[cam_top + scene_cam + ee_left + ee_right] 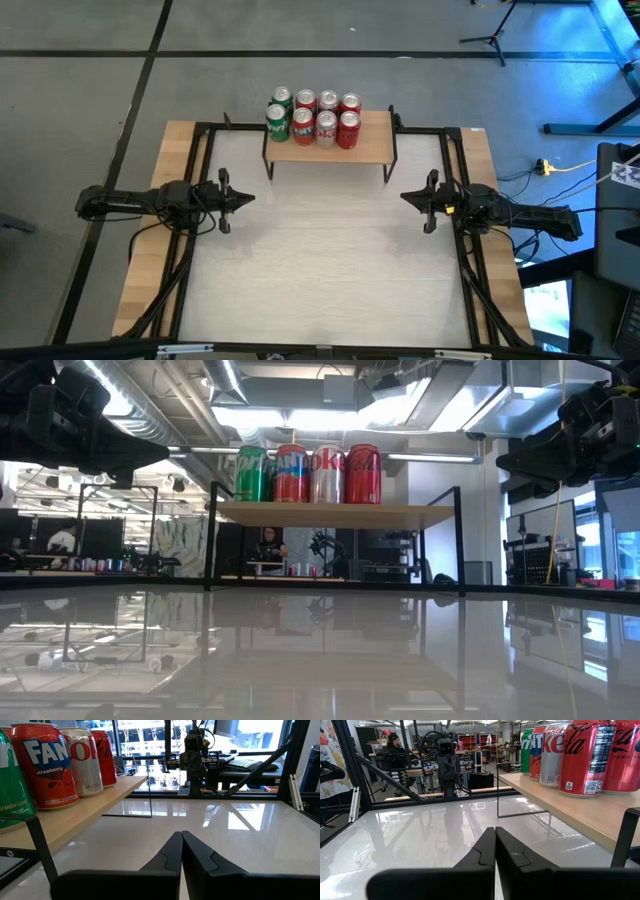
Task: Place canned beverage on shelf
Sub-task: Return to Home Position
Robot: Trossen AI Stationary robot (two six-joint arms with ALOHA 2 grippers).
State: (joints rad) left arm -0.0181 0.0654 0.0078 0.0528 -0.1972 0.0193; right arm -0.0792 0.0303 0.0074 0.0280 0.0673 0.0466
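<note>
The left arm (150,200) and right arm (510,212) wait before the shelf (376,142), jaws together and empty, so only a stray swing could knock its eight cans (326,126) over.

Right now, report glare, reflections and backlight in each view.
High view: even light, mild sheen on the table. Low view: ceiling lights silhouette the left arm and right arm; the table mirrors the shelf. Left wrist view: bright glare patches on the table. Right wrist view: softer reflections, cans readable.
</note>
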